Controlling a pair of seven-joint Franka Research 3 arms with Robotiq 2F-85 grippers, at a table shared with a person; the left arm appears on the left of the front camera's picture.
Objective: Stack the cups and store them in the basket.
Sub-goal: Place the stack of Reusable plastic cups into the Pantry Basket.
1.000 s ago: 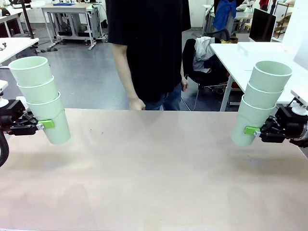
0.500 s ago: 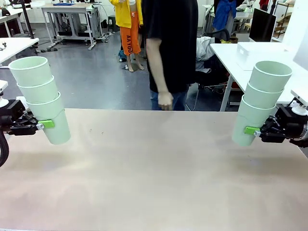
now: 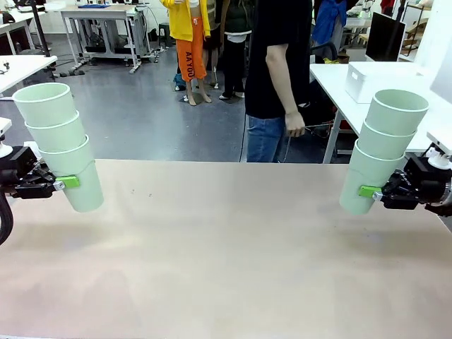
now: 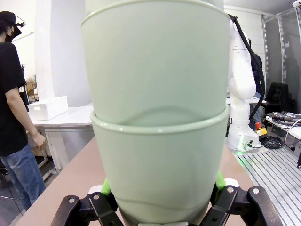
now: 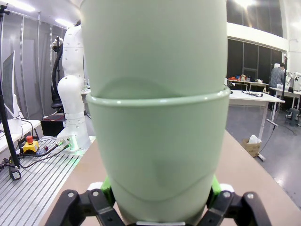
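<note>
Holding two stacks of three cups each, clear of the table (image 3: pixel 226 268). My left gripper (image 3: pixel 69 182) is clamped on the bottom cup of the left stack (image 3: pixel 60 141), which sits at my left edge with its top leaning outward. My right gripper (image 3: pixel 369 191) is clamped the same way on the right stack (image 3: pixel 385 145), at my right edge, also leaning outward. The stacks are well apart.

Judgement: stacking is about half done, with the two stacks yet to be joined. Storing has not begun. A white box (image 3: pixel 371 80) on a side table near the person (image 3: pixel 279 63) may be the basket; I cannot tell.
</note>
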